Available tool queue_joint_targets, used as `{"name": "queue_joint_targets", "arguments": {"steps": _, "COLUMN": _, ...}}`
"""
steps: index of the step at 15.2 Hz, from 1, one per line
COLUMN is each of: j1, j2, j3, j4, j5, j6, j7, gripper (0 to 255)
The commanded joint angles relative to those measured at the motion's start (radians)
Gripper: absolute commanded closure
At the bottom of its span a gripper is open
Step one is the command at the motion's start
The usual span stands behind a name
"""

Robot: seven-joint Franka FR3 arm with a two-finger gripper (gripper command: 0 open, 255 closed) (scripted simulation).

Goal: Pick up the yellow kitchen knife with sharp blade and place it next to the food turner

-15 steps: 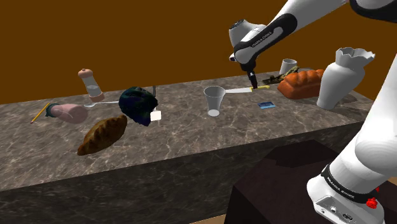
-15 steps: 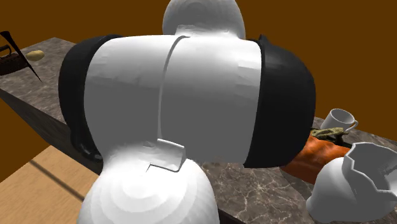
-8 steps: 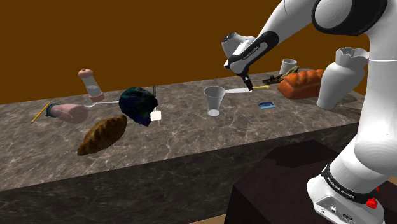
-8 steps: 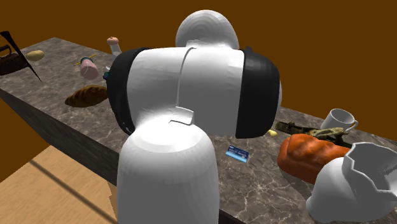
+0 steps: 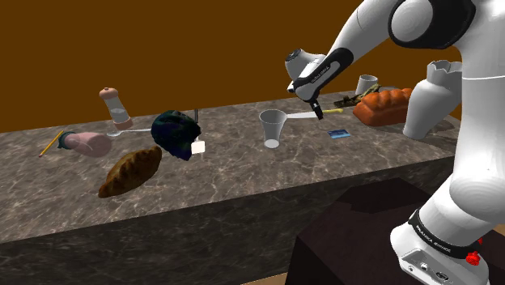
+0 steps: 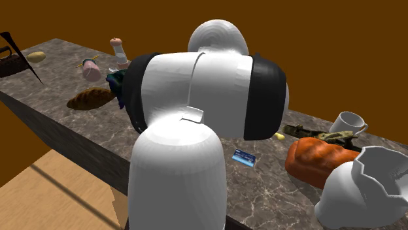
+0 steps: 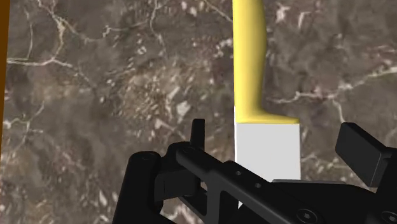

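None of the task is judged done. The yellow-handled kitchen knife with a pale flat blade (image 5: 299, 116) lies flat on the dark veined marble counter (image 5: 243, 166), between a grey cup (image 5: 273, 128) and an orange loaf (image 5: 384, 104). It is not yet gripped or lifted. The grasp, the lift, the carry and the setting-down beside the food turner are all left. Which item on the counter is the food turner cannot be told with certainty.

The white arm (image 5: 465, 162) is raised from the stand and bent over the counter, and its hand is angled down at the knife. The black two-finger gripper (image 5: 316, 107) is held just above the knife. In the wrist view the gripper (image 7: 278, 143) is seen spread wide. The knife (image 7: 249, 70) is lined up between the fingers (image 7: 361, 147), near where blade meets handle, and is touched by neither.
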Motion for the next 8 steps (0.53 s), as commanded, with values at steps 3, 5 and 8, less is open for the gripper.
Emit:
{"name": "queue_joint_targets", "arguments": {"steps": 3, "j1": 0.000, "j2": 0.002, "j3": 0.000, "j4": 0.000, "j5": 0.000, "j6": 0.002, "j7": 0.000, "gripper": 0}}
{"name": "queue_joint_targets", "arguments": {"steps": 5, "j1": 0.000, "j2": 0.001, "j3": 0.000, "j4": 0.000, "j5": 0.000, "j6": 0.002, "j7": 0.000, "gripper": 0}}
{"name": "queue_joint_targets", "arguments": {"steps": 8, "j1": -0.001, "j2": 0.002, "j3": 0.000, "j4": 0.000, "j5": -0.001, "j6": 0.002, "j7": 0.000, "gripper": 255}}
